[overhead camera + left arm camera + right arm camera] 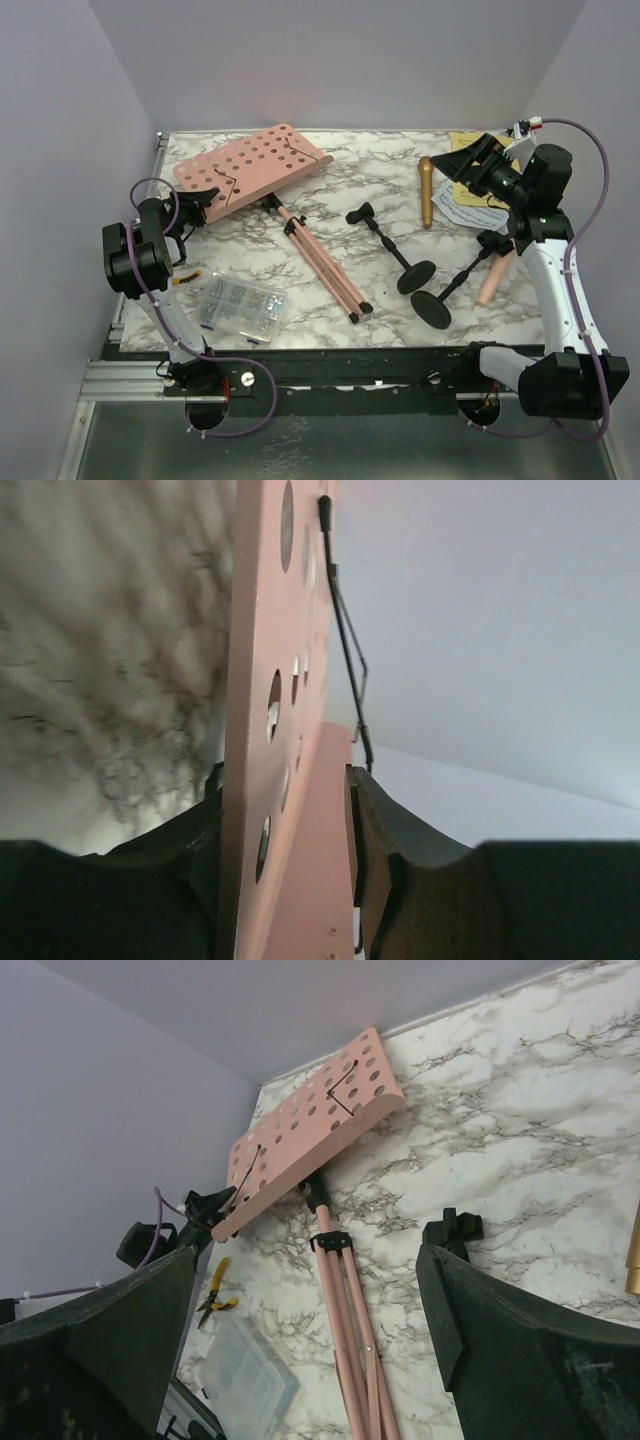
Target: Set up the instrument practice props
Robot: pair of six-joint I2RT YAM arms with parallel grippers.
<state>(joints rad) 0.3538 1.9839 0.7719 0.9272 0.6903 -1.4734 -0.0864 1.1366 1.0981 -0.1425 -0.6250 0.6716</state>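
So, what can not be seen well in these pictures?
Top view: sheet-music pages, mostly under the right arm.
Top view: pink microphone, upper end behind the same arm.
Right wrist view: pliers, too small for detail.
Left wrist view: music rack, very close, cut off by the edges.

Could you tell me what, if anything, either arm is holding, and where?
The left fingers clamp the pink music rack by its panel's near-left edge; the right fingers hold nothing.
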